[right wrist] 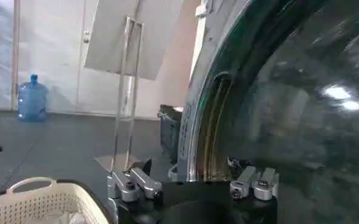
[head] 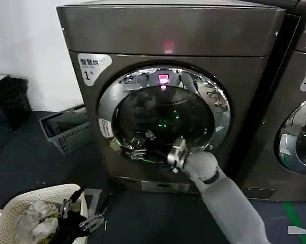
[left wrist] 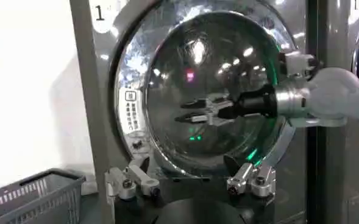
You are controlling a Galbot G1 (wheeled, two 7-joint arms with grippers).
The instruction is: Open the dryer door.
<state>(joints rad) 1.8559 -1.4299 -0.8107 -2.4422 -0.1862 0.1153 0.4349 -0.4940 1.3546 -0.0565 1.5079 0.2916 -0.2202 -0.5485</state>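
The dryer door is a round porthole with a wide chrome rim and dark glass, and it lies flush in the grey dryer's front. My right gripper reaches toward the door's lower left rim, open. In the left wrist view the right gripper hovers before the glass with its fingers spread. In the right wrist view the right gripper points at the door's chrome rim, still short of it. My left gripper hangs low at the left over a white basket, open, facing the door from a distance.
A white laundry basket with clothes stands on the floor at the front left. A grey crate sits beside the dryer's left side, with a black bin farther left. The neighbouring machine stands close on the right.
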